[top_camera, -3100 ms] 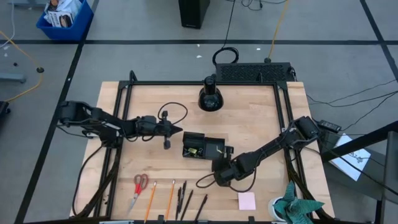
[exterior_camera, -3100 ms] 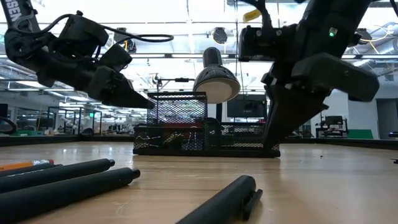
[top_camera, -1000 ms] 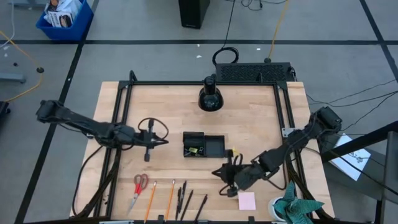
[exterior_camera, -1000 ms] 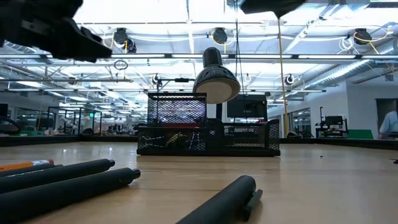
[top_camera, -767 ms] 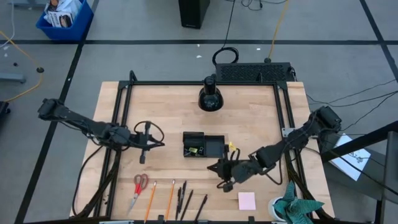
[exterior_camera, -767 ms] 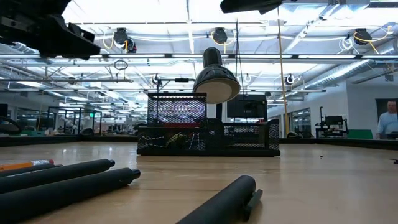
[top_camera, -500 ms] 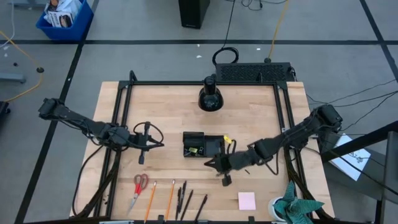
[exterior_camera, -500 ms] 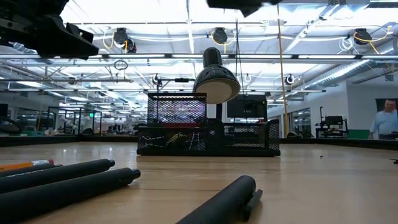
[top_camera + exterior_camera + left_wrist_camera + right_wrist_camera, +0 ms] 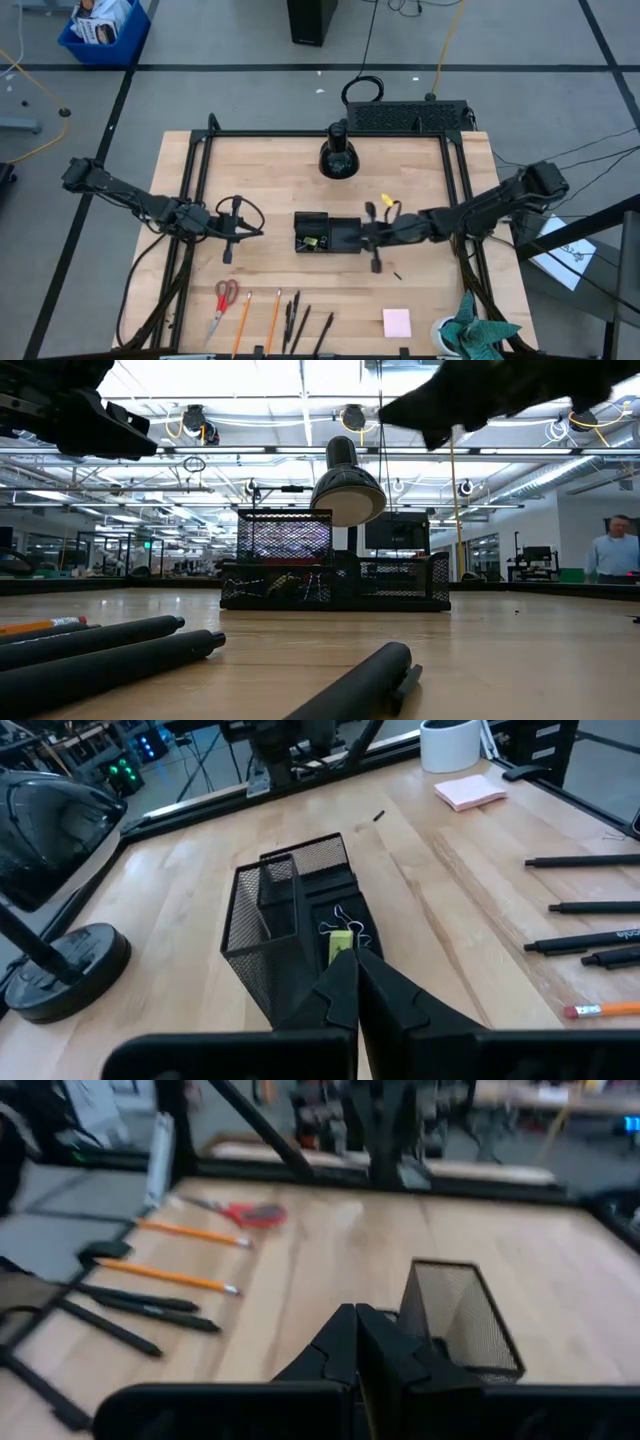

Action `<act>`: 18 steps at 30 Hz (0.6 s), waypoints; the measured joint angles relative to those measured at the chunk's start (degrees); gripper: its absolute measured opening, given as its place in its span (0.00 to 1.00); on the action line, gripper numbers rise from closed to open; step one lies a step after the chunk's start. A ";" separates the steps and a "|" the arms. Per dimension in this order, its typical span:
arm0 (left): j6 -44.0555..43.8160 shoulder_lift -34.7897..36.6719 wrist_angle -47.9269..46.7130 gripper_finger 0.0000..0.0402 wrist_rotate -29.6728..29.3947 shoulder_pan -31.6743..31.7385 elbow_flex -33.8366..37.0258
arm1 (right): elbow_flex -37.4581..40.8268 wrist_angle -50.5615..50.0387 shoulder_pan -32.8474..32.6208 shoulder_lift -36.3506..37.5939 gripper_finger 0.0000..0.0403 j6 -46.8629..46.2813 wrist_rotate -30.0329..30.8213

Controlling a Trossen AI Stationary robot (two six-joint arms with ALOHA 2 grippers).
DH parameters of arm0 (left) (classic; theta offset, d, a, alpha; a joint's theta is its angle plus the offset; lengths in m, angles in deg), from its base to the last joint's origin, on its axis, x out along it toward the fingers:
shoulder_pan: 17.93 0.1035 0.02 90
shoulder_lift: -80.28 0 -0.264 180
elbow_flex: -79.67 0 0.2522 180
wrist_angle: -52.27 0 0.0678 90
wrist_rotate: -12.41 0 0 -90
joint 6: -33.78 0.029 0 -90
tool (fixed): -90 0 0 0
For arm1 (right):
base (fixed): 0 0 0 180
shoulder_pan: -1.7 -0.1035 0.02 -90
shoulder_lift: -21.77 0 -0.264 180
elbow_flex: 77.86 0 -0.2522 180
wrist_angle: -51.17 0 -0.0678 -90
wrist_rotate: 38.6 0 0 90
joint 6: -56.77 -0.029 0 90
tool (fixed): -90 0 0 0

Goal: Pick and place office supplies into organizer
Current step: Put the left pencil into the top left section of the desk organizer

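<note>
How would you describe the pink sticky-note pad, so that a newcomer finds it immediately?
Start at the black mesh organizer in the middle of the wooden table, then go to the table's near edge on the right arm's side. The pink sticky-note pad lies there alone, the only flat pink square, beside the teal-green cloth.

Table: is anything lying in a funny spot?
A tiny dark piece lies alone on the bare wood beside the organizer, not in it, away from the pens lined up at the front edge. I cannot tell what it is.
</note>
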 joint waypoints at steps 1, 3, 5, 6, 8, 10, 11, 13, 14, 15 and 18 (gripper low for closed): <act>-0.22 0.00 0.04 0.01 -0.02 0.00 0.00 | 1.93 2.53 -0.31 1.40 0.00 0.47 0.00; -1.03 -0.04 0.02 0.02 -0.87 -0.01 -0.02 | 6.00 9.92 -0.58 3.55 0.00 1.57 -0.30; -0.19 -0.02 0.09 0.03 -1.91 0.00 -0.02 | 10.71 16.28 -0.10 5.95 0.00 2.43 -2.75; 0.36 -0.04 0.09 0.04 -2.75 0.00 -0.02 | 12.89 19.46 0.48 7.06 0.00 2.41 -4.03; 0.68 -0.04 0.69 0.04 -4.69 0.00 -0.02 | 16.51 22.89 2.07 9.96 0.00 0.91 -4.66; -0.34 -0.02 1.10 0.03 -6.36 0.00 -0.07 | 19.17 23.05 3.77 12.81 0.00 -1.23 -4.52; -1.21 -0.02 1.14 0.02 -6.69 0.00 -0.07 | 20.38 22.50 4.65 14.08 0.00 -2.08 -4.56; -3.16 -0.03 0.48 0.01 -7.36 -0.04 -0.25 | 22.29 21.71 5.89 15.86 0.00 -2.69 -5.44; -4.61 -0.04 -1.27 0.01 -7.77 -0.11 -0.87 | 22.95 21.62 6.37 16.54 0.00 -2.66 -6.11; -6.87 -0.04 -3.93 0.01 -8.36 -0.36 -2.07 | 23.62 21.59 6.73 17.25 0.00 -2.59 -6.81; -15.50 -1.60 -14.84 0.01 -13.65 -2.23 -8.33 | 24.88 21.33 7.77 18.25 0.00 -2.34 -7.58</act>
